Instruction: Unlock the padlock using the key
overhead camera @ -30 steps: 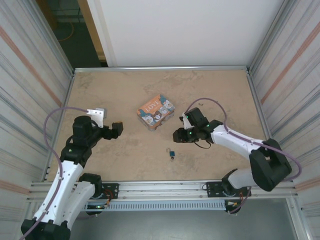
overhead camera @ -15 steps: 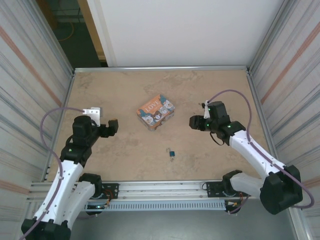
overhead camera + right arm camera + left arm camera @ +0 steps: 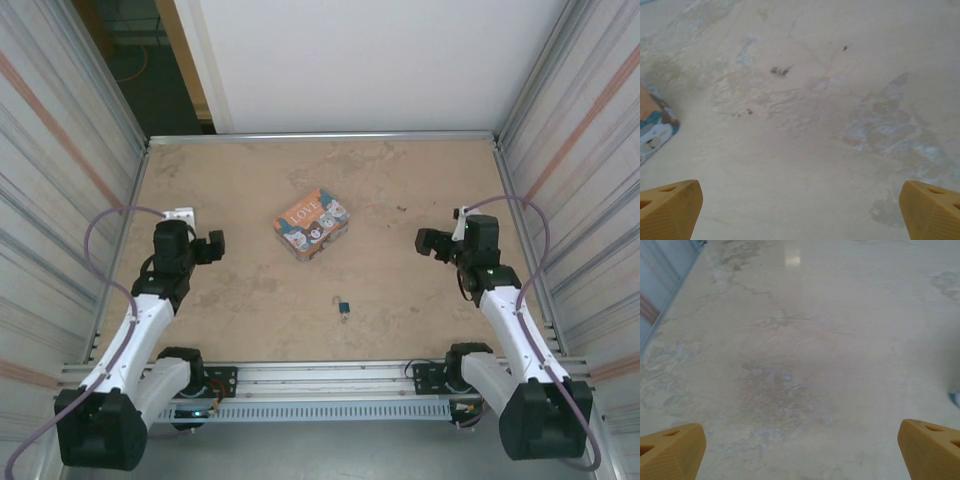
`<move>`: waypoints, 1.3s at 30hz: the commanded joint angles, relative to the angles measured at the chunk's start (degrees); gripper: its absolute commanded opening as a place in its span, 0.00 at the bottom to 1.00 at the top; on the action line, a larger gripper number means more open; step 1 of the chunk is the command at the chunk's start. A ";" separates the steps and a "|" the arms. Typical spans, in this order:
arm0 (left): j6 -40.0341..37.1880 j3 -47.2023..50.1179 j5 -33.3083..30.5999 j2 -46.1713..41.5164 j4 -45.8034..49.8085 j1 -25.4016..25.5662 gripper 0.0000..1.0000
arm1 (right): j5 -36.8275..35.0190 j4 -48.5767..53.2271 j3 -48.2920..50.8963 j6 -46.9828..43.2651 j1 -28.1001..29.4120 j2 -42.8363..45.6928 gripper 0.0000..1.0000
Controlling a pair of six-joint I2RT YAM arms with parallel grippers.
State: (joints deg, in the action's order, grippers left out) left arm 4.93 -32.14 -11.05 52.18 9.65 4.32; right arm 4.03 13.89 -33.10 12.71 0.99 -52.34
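The padlock (image 3: 343, 307), a tiny teal-blue body with a small dark bit at its near side, lies on the table in front of the tin, between the two arms. The key is too small to tell apart from it. My left gripper (image 3: 213, 247) hangs over the left part of the table, far from the padlock. In the left wrist view its yellow fingertips (image 3: 671, 450) stand wide open over bare table. My right gripper (image 3: 428, 241) hangs over the right part, also well away from the padlock. Its jaws (image 3: 800, 215) are open with nothing between them.
A rectangular "LOVE" tin (image 3: 312, 224) with cartoon bears lies mid-table, behind the padlock; its corner (image 3: 652, 131) shows at the left of the right wrist view. Metal rails and ribbed walls (image 3: 60, 190) bound the table on both sides.
The right arm swung back from the table's middle to the right and its jaws opened wide. The left arm drew back to the left. The padlock stayed put.
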 commanded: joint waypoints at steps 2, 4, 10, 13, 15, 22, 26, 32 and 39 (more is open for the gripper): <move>2.19 2.16 -4.09 1.93 -5.13 -2.83 0.99 | -0.21 -8.09 4.23 -4.80 -3.39 0.86 0.99; 1.64 3.29 -4.24 2.46 -7.63 -3.76 0.99 | 0.24 -13.09 7.23 -6.12 -4.82 0.13 0.99; -3.14 4.54 -2.23 5.30 -12.19 -4.14 0.99 | 0.50 -28.39 13.84 -7.70 -7.18 -5.53 0.99; -3.09 5.27 0.19 6.63 -14.43 -4.14 0.99 | 0.54 -35.43 15.16 -7.83 -7.76 -9.95 0.99; -2.76 5.98 1.10 7.35 -16.12 -4.14 0.99 | 0.95 -37.88 14.47 -8.46 -7.85 -12.52 0.99; -3.69 7.17 1.23 9.60 -19.47 -4.14 0.99 | 1.07 -53.64 15.23 -8.50 -8.45 -20.66 0.99; -3.87 8.18 0.27 10.55 -21.83 -4.14 0.99 | 5.60 -51.46 13.38 -9.38 -8.98 -21.98 0.99; -4.44 9.49 0.78 13.43 -26.44 -4.14 0.99 | 10.79 -56.93 16.34 -8.63 -10.23 -21.23 0.99; -8.28 9.85 11.35 17.97 -36.39 -4.17 0.99 | 14.64 -66.30 15.39 -6.89 -10.09 -30.70 0.99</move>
State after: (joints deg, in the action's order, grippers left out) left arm -0.64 -22.46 -4.95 68.71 -19.44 0.43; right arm 16.19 -45.69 -17.69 5.43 -8.99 -79.18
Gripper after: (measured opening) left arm 0.987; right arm 0.990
